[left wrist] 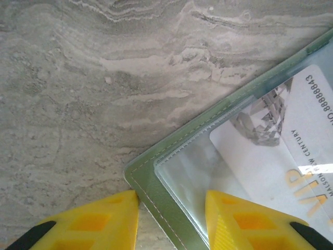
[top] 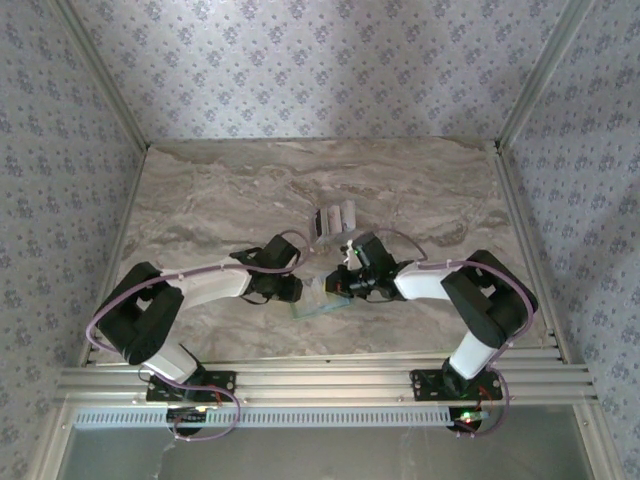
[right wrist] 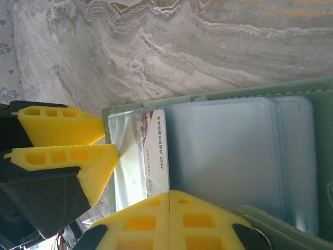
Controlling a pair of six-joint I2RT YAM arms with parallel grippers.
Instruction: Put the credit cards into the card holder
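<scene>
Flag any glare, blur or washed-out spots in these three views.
Left wrist: a glare band crosses the gold lettering on the credit card; the left fingers are soft, the card number sharp. Right wrist: the clear pockets of the card holder look milky, blown out beside the left fingers. Top external: evenly lit, but the loose cards look pale and tiny.

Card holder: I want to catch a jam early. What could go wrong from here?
1. The white card is not seated in the corner of the clear pocket; it may snag.
2. The left fingers straddle just one corner of the card holder, so it may pivot on the smooth table.
</scene>
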